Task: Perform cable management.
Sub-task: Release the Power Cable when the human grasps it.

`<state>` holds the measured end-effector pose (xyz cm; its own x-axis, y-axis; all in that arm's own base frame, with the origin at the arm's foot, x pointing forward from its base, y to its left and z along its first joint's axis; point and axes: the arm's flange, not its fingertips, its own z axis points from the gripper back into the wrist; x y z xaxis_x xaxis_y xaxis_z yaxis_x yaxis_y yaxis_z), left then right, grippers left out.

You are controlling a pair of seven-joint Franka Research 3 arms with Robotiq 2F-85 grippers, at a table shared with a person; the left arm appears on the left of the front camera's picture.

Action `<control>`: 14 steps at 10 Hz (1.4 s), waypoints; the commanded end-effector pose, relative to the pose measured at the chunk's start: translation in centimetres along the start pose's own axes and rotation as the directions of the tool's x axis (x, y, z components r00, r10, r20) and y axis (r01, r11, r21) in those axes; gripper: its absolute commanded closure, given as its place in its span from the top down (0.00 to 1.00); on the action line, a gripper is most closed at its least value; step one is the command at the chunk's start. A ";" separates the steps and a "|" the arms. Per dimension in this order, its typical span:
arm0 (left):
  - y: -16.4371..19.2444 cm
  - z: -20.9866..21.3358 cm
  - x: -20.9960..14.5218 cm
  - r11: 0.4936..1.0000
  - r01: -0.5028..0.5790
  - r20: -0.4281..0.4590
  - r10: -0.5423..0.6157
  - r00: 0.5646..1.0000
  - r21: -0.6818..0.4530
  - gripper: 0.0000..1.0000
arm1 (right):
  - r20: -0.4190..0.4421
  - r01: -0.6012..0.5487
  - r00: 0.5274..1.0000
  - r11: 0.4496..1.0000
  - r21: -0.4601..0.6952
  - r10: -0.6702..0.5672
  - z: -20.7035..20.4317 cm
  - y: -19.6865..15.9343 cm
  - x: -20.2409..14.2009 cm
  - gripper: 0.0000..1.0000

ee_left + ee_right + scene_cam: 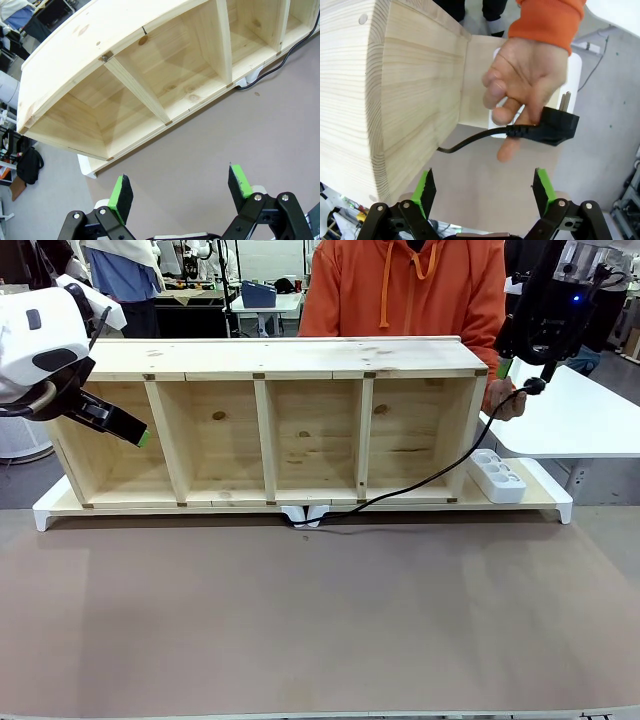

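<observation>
Cable (420, 483): thin black cord running from the white bracket (303, 515) under the shelf front, up past the right end of the wooden shelf (300, 360).
Plug (555, 125): pinched in the person's hand (525, 85), just beside the shelf's end wall.
Power strip (497, 475): white, on the base board right of the shelf.
Right gripper (485, 192): fingers spread, above the plug, touching nothing.
Left gripper (181, 192): spread wide, empty; in the front view it seems level with the leftmost compartment.

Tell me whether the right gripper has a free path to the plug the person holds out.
Probably yes: the right gripper is open and faces the plug, with nothing between; only the person's hand grips the plug's near end.
</observation>
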<state>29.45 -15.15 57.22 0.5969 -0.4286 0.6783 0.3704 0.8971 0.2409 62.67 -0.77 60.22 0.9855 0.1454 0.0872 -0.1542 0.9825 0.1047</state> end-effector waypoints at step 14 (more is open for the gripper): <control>0.0 0.1 -0.1 1.000 0.008 -0.009 -0.008 1.000 0.011 1.00 | -0.003 0.013 1.000 1.000 0.003 -0.013 0.0 0.0 0.0 1.00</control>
<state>29.45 -15.15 57.22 0.5969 -0.4286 0.6783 0.3704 0.8971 0.2408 62.67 -0.77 60.22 0.9855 0.1453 0.0872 -0.1541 0.9825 0.1047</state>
